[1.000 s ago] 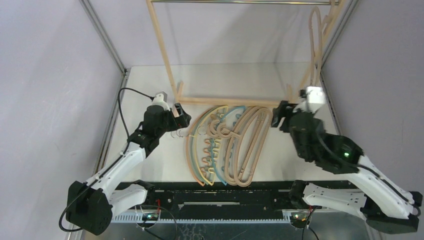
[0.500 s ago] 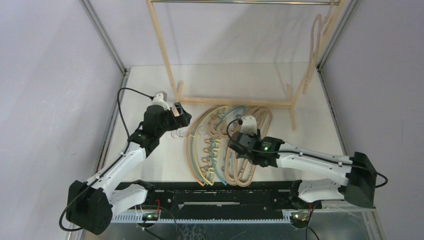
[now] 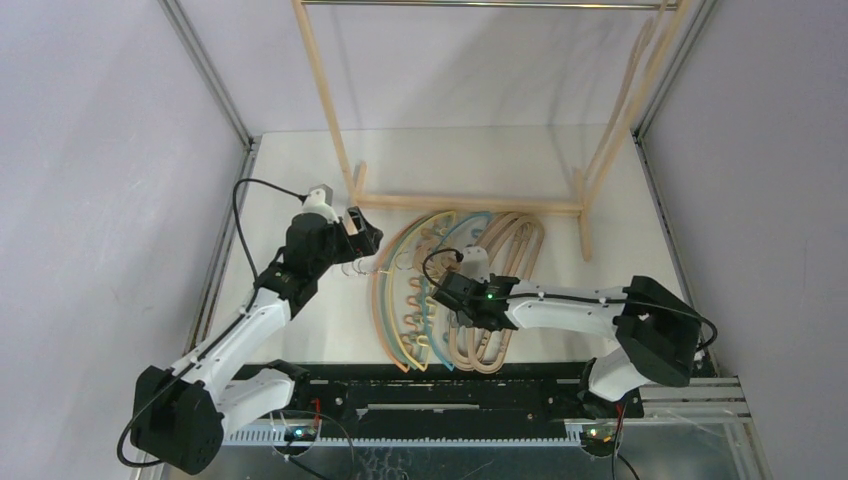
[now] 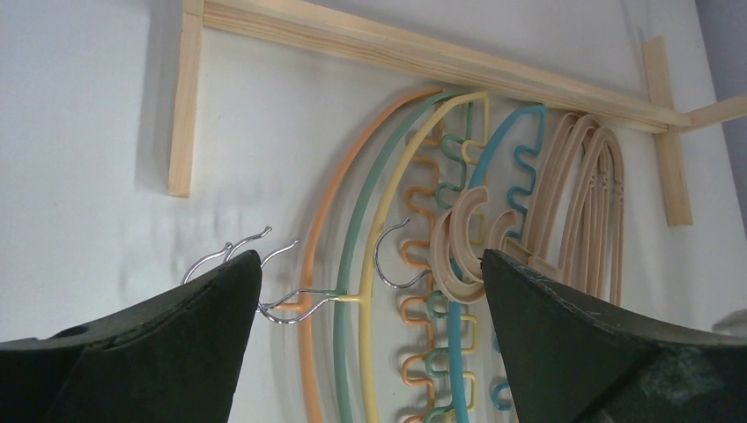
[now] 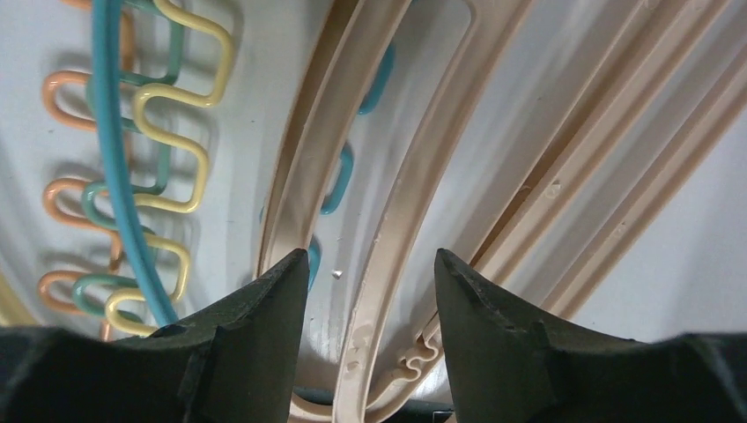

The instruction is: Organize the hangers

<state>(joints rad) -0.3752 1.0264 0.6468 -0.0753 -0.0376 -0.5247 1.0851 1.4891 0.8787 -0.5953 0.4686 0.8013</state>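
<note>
A pile of hangers lies on the white table in front of the rack. The thin orange [image 3: 379, 300], green, yellow [image 4: 379, 220] and teal [image 5: 110, 150] ones lie on the left. The pale wooden loop hangers [image 3: 508, 280] lie on the right. My right gripper [image 3: 462, 298] is open low over the wooden ones, and in the right wrist view its jaws [image 5: 370, 257] straddle one wooden rail [image 5: 396, 220]. My left gripper [image 3: 362, 236] is open and empty above the metal hooks [image 4: 291, 304]. One wooden hanger [image 3: 640, 45] hangs at the rack's right end.
The tall wooden A-frame rack [image 3: 328, 100] stands at the back with its metal bar [image 3: 480, 4] on top. Its base rail [image 3: 470, 204] runs just behind the pile and shows in the left wrist view [image 4: 423, 55]. Metal frame posts stand at both sides.
My right arm has swung from the rack's right end down and left onto the wooden hangers in the pile. The hanger on the rack has swung and turned edge-on. The left arm has not moved.
</note>
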